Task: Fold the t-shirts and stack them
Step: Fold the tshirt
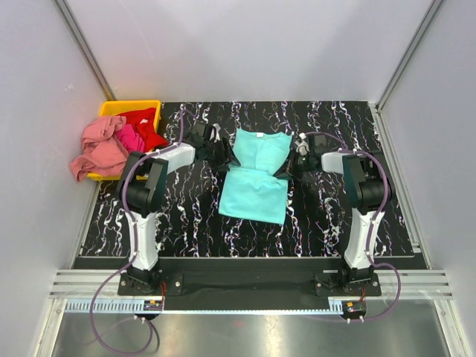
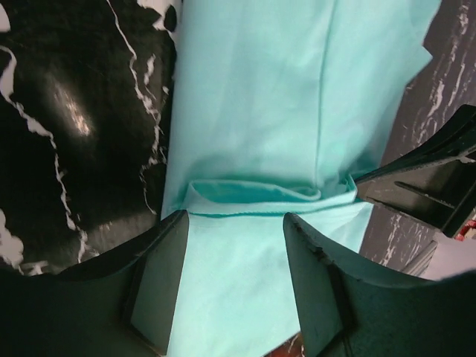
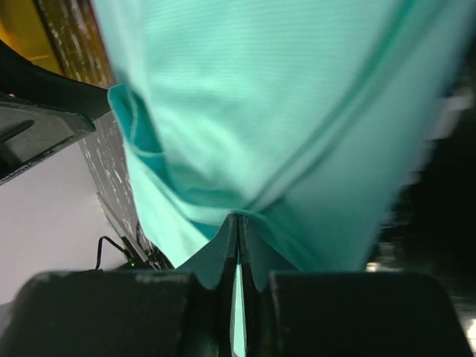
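Note:
The turquoise-teal t-shirt (image 1: pixel 253 186) lies partly folded mid-table, collar end to the back. My left gripper (image 1: pixel 224 159) is at its left edge. In the left wrist view the gripper (image 2: pixel 234 249) is open, with its fingers (image 2: pixel 160 282) standing either side of the cloth (image 2: pixel 253 111) near a folded hem. My right gripper (image 1: pixel 289 169) is at the shirt's right edge. In the right wrist view it (image 3: pixel 239 223) is shut on a pinch of the turquoise cloth (image 3: pixel 260 97). The salmon pink shirt (image 1: pixel 100 149), magenta shirt (image 1: pixel 131 138) and red shirt (image 1: pixel 146 120) are heaped at the bin.
A yellow plastic bin (image 1: pixel 130 106) stands at the table's back left corner, with the pink shirt hanging over its left side. The black marbled table (image 1: pixel 335 216) ends at white walls. The right gripper's body (image 2: pixel 428 186) shows in the left wrist view, close across the shirt.

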`<state>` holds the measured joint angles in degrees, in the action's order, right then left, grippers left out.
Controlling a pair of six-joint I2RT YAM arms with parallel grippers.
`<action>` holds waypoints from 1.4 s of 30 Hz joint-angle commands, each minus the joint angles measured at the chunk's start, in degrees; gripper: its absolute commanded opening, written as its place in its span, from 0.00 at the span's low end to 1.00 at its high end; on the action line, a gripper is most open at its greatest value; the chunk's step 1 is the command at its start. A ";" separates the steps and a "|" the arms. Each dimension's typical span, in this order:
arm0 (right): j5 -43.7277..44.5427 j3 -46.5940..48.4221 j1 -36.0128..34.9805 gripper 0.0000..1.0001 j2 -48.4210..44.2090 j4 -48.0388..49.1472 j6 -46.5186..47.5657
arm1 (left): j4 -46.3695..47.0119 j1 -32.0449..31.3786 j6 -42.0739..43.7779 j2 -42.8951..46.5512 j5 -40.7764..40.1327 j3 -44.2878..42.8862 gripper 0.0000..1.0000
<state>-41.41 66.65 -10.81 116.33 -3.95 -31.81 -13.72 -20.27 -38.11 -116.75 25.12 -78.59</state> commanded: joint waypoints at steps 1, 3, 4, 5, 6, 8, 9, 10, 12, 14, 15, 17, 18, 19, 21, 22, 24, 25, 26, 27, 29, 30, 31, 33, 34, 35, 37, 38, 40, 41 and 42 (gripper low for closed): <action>-1.66 0.67 3.07 0.08 2.92 3.41 1.84 | 6.76 0.23 -0.03 -2.69 1.68 -2.72 0.59; -1.40 -0.03 3.69 0.08 3.37 5.25 2.28 | 6.77 0.32 0.14 -4.79 0.63 -2.89 0.59; -1.22 0.14 3.86 0.08 3.63 4.74 2.72 | 4.16 0.32 0.75 -5.59 -1.37 -4.19 0.58; -0.52 0.75 3.86 0.09 3.72 4.30 3.16 | 3.18 0.32 1.10 -6.12 -2.44 -4.55 0.58; -0.17 1.28 3.95 0.09 4.07 4.30 4.12 | 2.65 0.32 1.28 -6.56 -3.14 -4.73 0.58; 0.97 2.07 3.86 0.12 3.90 1.14 4.74 | 2.46 0.32 1.46 -6.30 -4.56 -4.30 0.58; 1.33 2.34 3.95 0.13 3.03 0.70 5.18 | 2.55 0.32 1.46 -5.60 -4.82 -3.95 0.58; 1.68 2.69 3.95 0.13 2.33 -0.61 5.36 | 2.73 0.32 1.63 -5.07 -5.17 -3.86 0.58; 3.35 4.09 3.95 0.19 -0.47 -2.64 6.06 | 2.38 0.41 1.89 -3.41 -5.26 -4.38 0.59; 6.58 6.02 4.04 0.22 -2.68 -6.67 6.50 | 1.94 0.50 2.33 -2.35 -4.47 -5.26 0.60; 7.56 6.73 3.95 0.25 -4.69 -8.08 7.02 | 1.42 0.50 2.42 -1.21 -3.95 -6.22 0.60; 8.89 7.52 3.87 0.29 -6.72 -10.99 7.03 | 0.89 0.50 2.60 -0.15 -2.80 -7.01 0.61; 9.15 7.35 3.95 0.32 -7.86 -11.69 6.68 | 0.10 0.50 2.77 0.90 -2.71 -7.54 0.61; 9.76 7.18 3.95 0.44 -9.96 -13.53 6.33 | -1.82 0.50 3.65 1.43 -2.02 -8.42 0.63; 11.61 5.60 3.95 0.51 -12.08 -15.65 5.80 | -2.98 0.50 4.97 3.88 -1.22 -8.25 0.65; 12.40 4.72 3.95 0.56 -14.36 -16.96 5.54 | -5.33 0.50 6.28 4.94 -2.78 -7.99 0.66; 12.93 1.39 3.87 0.66 -18.05 -18.28 3.88 | -9.03 0.41 8.21 7.66 -5.51 -7.90 0.68; 12.93 0.16 3.78 0.70 -19.12 -19.68 3.25 | -12.01 0.50 10.23 8.63 -6.74 -7.20 0.68; 13.54 -2.29 3.60 0.69 -20.17 -20.48 2.55 | -13.34 0.50 11.03 9.51 -7.63 -6.41 0.69; 14.42 -3.62 3.43 0.69 -22.27 -21.45 0.54 | -15.53 0.50 11.73 11.44 -8.42 -4.40 0.69; 16.09 -8.09 2.20 0.69 -24.39 -22.60 -1.58 | -16.25 0.50 12.62 13.73 -9.04 -0.80 0.69; 16.10 -9.68 1.59 0.69 -26.23 -22.51 -3.59 | -15.73 0.41 12.45 16.26 -8.61 1.48 0.69; 16.10 -11.27 0.97 0.69 -27.12 -21.73 -4.65 | -14.25 0.50 12.27 17.42 -7.21 6.20 0.69; 17.06 -15.05 -2.01 0.69 -28.35 -20.84 -7.03 | -13.62 0.50 12.27 19.88 -6.84 11.41 0.70; 17.85 -16.02 -2.98 0.69 -28.62 -20.84 -7.73 | -12.92 0.50 12.35 20.50 -6.23 12.83 0.70; 18.38 -17.68 -4.56 0.69 -28.53 -20.67 -8.26 | -12.74 0.50 12.36 20.77 -5.62 14.15 0.69; 18.64 -19.62 -5.45 0.68 -28.88 -19.79 -9.84 | -12.04 0.50 12.09 21.39 -3.96 17.14 0.69; 20.12 -21.72 -5.80 0.67 -29.40 -19.52 -10.20 | -11.60 0.41 11.57 21.65 -3.33 18.20 0.68; 21.63 -23.66 -6.16 0.65 -31.60 -19.00 -10.99 | -9.67 0.41 10.34 22.09 -2.10 21.10 0.66; 22.33 -25.33 -6.24 0.65 -32.22 -18.65 -11.34 | -9.32 0.24 10.16 22.18 -2.18 21.72 0.65; 22.25 -26.13 -6.24 0.63 -33.27 -18.12 -11.60 | -9.05 0.06 10.07 22.09 -2.27 22.59 0.65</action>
<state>-22.72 42.39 -16.95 87.39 -23.86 -40.51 -26.06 -20.05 -27.33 -96.38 20.38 -57.14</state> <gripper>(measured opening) 0.644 0.656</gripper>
